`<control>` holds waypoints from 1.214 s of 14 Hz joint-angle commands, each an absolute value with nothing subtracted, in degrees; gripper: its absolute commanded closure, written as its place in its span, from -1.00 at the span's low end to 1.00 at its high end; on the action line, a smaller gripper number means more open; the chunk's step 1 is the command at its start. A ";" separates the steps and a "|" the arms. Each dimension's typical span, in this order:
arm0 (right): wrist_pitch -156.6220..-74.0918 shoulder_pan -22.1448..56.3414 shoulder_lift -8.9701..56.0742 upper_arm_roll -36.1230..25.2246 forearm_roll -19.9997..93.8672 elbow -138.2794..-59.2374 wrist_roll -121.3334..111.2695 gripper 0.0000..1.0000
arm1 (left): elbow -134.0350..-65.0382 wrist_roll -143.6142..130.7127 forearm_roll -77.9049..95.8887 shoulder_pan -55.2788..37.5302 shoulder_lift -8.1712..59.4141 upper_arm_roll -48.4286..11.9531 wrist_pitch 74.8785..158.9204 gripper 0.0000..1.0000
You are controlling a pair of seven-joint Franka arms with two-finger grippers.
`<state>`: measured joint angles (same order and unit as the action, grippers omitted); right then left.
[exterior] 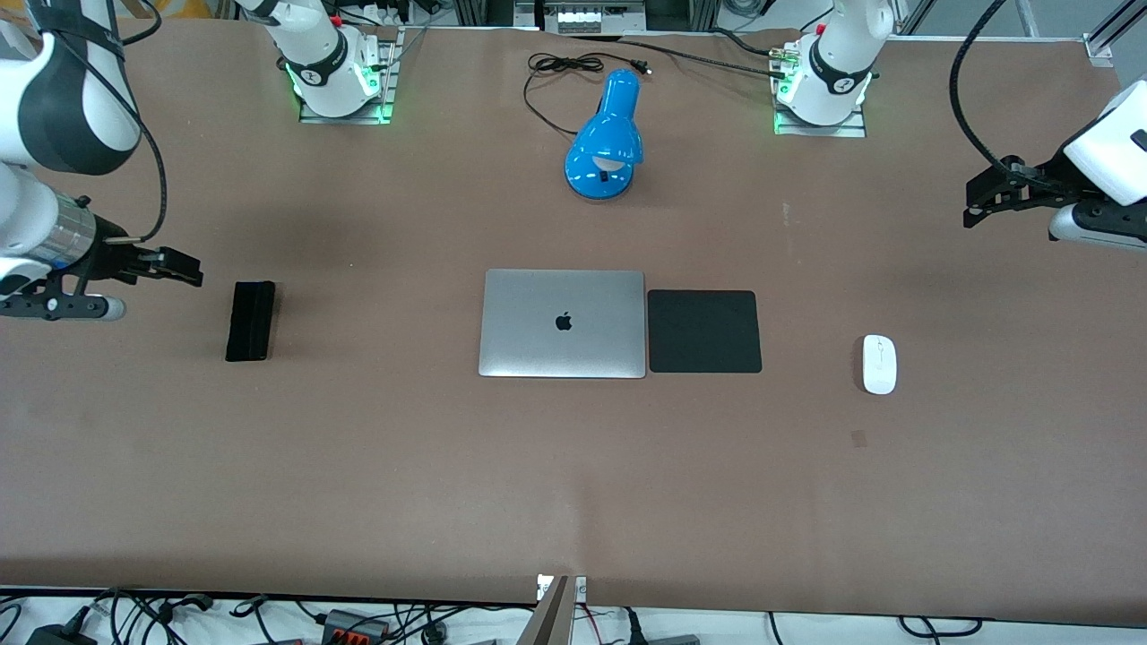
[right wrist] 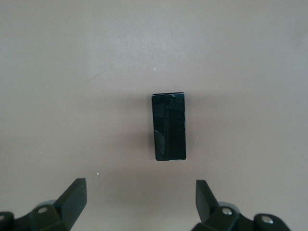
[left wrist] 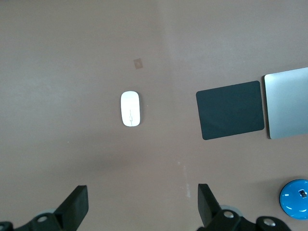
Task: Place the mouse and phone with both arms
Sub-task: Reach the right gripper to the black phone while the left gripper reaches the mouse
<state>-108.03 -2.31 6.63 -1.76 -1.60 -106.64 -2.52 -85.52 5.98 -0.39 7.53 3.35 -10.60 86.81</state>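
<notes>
1. Left end effector (exterior: 972,202) up in the air over bare counter (exterior: 573,466) at the left arm's end, fingers (left wrist: 77,204) spread wide, nothing between them
2. Mouse (exterior: 879,364): small white oval, thin grey line at the scroll wheel, flat on the counter ahead of the left end effector's open fingertips, well apart from them
3. Black square mouse pad (exterior: 704,331) lies just beside the closed silver laptop (exterior: 563,323), both off to one side of that end effector
4. Right end effector (exterior: 175,267) up over the right arm's end, fingers (right wrist: 74,195) apart, empty
5. Phone (exterior: 250,321): slim black rectangle, glossy face, flat on the counter near and ahead of its fingertips, not touching
6. Blue desk lamp (exterior: 607,139) near the arm bases
</notes>
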 commanded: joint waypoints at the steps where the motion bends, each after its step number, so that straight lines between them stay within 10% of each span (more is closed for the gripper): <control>1: -109.42 -2.81 6.24 -1.58 -2.37 -107.75 -2.55 -1.00 | -84.46 5.80 -0.52 7.74 9.38 -10.72 87.45 -1.00; 8: -116.27 -4.65 15.10 -1.58 -2.37 -107.84 -3.08 -1.00 | -85.69 5.80 -5.89 8.00 25.65 -11.07 103.34 -1.00; 17: -126.82 -7.73 29.26 -1.58 -2.37 -108.02 -4.57 -1.00 | -102.31 8.52 -8.95 11.86 30.75 -10.63 127.97 -1.00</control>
<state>-125.79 -6.63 28.10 -1.89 -1.68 -108.18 -3.33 -101.01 6.45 -6.42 9.73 30.42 -10.21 126.28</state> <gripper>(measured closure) 0.000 0.000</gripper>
